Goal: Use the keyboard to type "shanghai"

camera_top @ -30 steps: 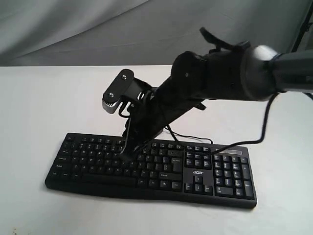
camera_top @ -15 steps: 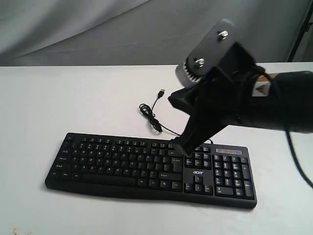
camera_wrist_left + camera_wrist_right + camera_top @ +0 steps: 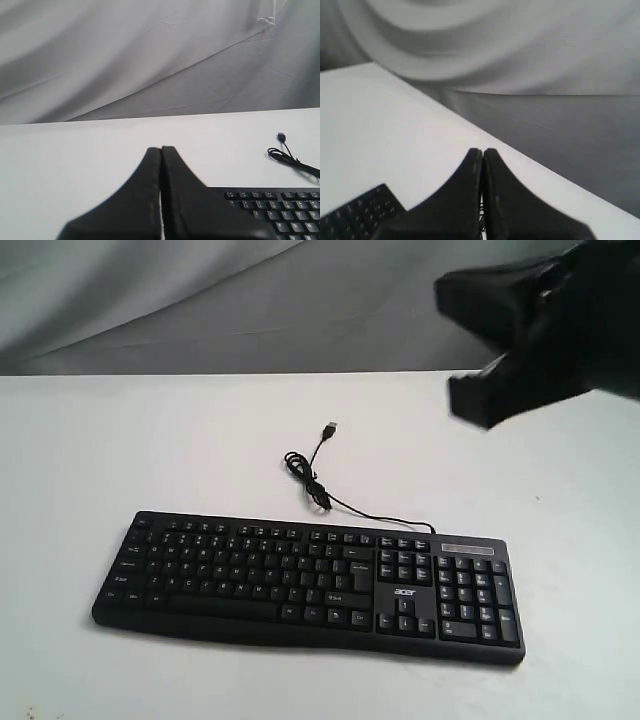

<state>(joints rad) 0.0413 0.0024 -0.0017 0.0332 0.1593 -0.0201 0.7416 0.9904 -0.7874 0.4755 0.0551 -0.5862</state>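
The black keyboard (image 3: 310, 585) lies flat on the white table (image 3: 120, 450) near its front edge, with nothing touching its keys. Its thin black cable (image 3: 318, 490) coils behind it and ends in a loose USB plug (image 3: 330, 427). My right arm (image 3: 560, 330) is a dark blur high at the upper right, well above the keyboard. The right gripper (image 3: 482, 151) is shut and empty, with a keyboard corner (image 3: 355, 215) below it. The left gripper (image 3: 161, 149) is also shut and empty, well above the table to the left of the keyboard. The exterior view does not show the left gripper.
A grey cloth backdrop (image 3: 200, 300) hangs behind the table's far edge. The USB plug (image 3: 281, 136) and cable coil (image 3: 290, 157) rest on bare table behind the keyboard. Bare white table lies on either side of the keyboard.
My right arm has lifted off the middle keys and swung up and to the right, away from the keyboard. The whole keyboard and its cable now show.
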